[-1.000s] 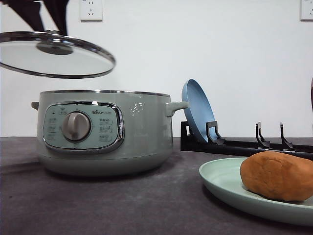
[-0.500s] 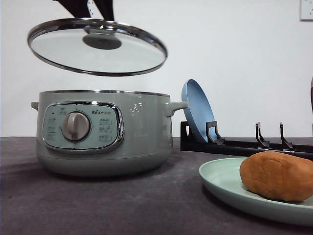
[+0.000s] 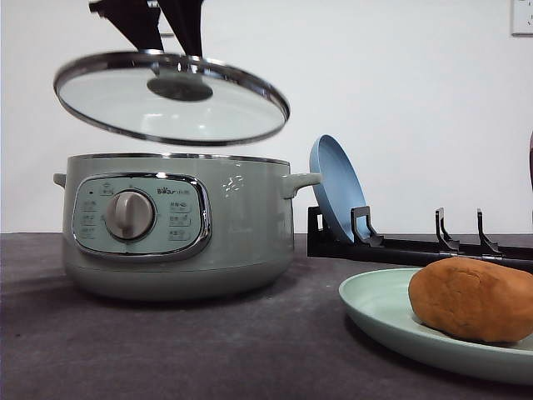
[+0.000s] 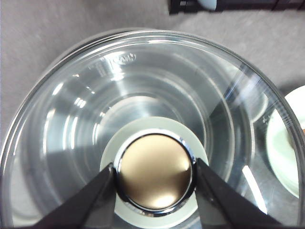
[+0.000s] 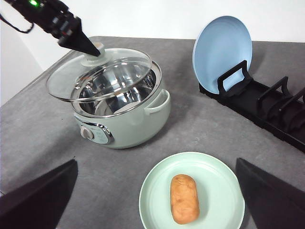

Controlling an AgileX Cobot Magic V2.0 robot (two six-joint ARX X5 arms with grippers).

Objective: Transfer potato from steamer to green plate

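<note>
Now the potato lies on the green plate, near the steamer; a blue plate stands in a black rack behind. Left gripper pinches the lid knob above the pot; right gripper hangs spread wide over the grey table, white wall beyond.

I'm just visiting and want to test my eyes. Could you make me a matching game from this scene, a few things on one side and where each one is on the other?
Things:
1. potato
2. glass lid
3. blue plate
4. green plate

Places:
A. standing on edge in the black rack
B. lying on the green plate
C. flat on the table, in front of the rack
D. held by its knob in the left tool, tilted above the pot

Pairs: 1-B, 2-D, 3-A, 4-C
</note>
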